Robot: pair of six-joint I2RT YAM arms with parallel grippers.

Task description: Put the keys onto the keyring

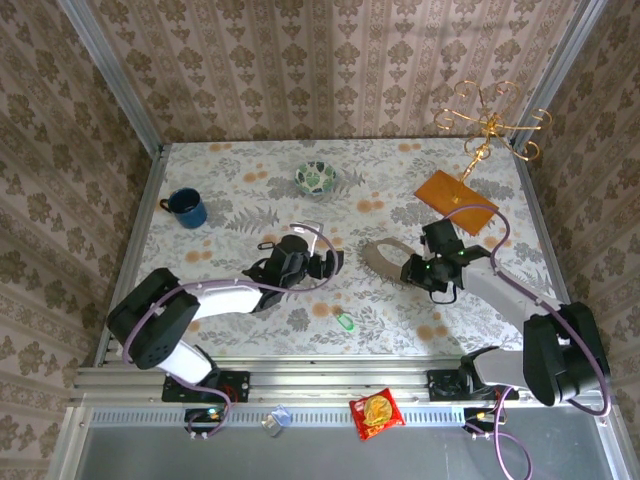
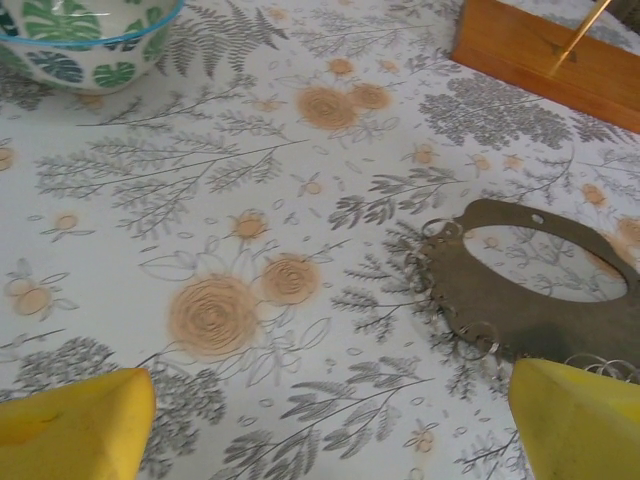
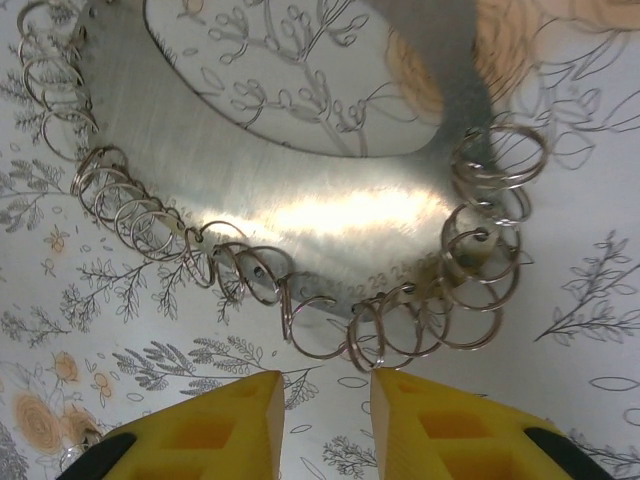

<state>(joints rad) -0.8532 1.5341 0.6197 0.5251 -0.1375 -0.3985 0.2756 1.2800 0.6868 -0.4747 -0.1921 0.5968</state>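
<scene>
Yellow-fingered claws and a brushed-metal keyring on a floral tablecloth.
Right claw (image 3: 327, 378): its two fingers stand close together with a narrow gap, and they pinch nothing. Just beyond their tips lie the small wire rings (image 3: 400, 335) threaded along the edge of the keyring (image 3: 330, 220), a flat oval plate with a large opening, lying on the cloth. Left claw (image 2: 330, 372): jaws spread wide, nothing between them. The keyring lies ahead to its right, the patterned bowl (image 2: 80, 40) far ahead to its left, and a wooden base (image 2: 540, 55) far ahead to its right. The green-headed key (image 1: 345, 321) lies behind both claws, toward the arm bases.
</scene>
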